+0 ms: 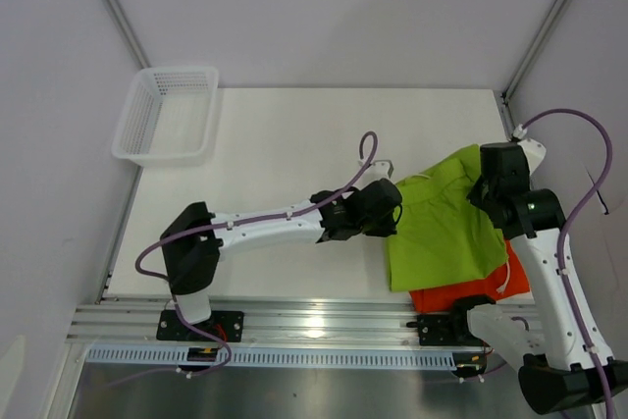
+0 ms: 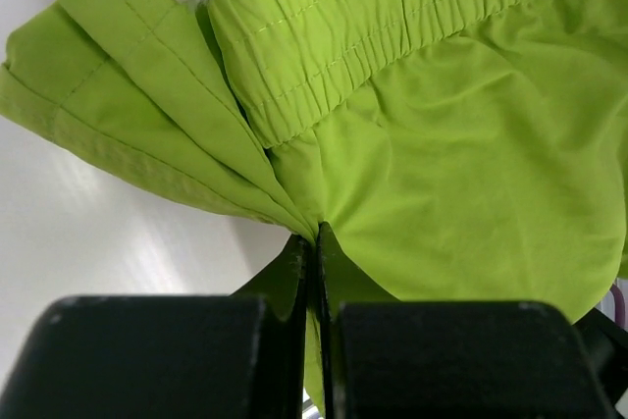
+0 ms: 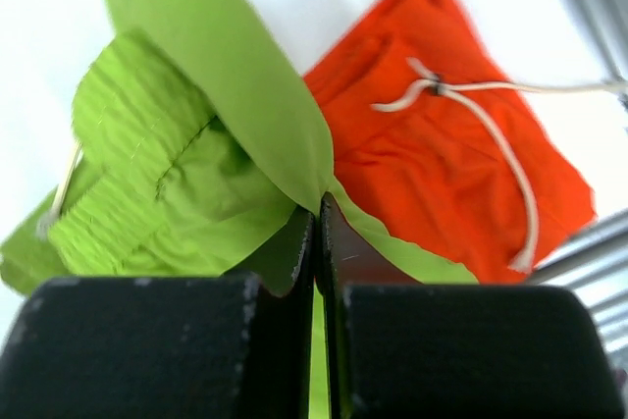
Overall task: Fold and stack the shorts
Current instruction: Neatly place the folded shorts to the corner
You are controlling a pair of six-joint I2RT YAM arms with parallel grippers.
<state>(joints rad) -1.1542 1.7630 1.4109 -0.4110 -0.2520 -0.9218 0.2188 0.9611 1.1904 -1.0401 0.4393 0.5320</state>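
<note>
The lime green shorts (image 1: 442,228) hang spread between both grippers at the right of the table, their lower part draped over the orange shorts (image 1: 461,293). My left gripper (image 1: 385,205) is shut on the green fabric at its left edge, pinching it just below the elastic waistband (image 2: 392,17). My right gripper (image 1: 488,186) is shut on the green fabric (image 3: 226,95) at its far right corner. Under them the orange shorts (image 3: 442,164) lie flat with their white drawstring (image 3: 491,134) on top, near the table's front right edge.
A white mesh basket (image 1: 167,113) stands at the table's back left corner. Grey walls close in the table on the left, back and right. An aluminium rail (image 1: 314,316) runs along the front edge.
</note>
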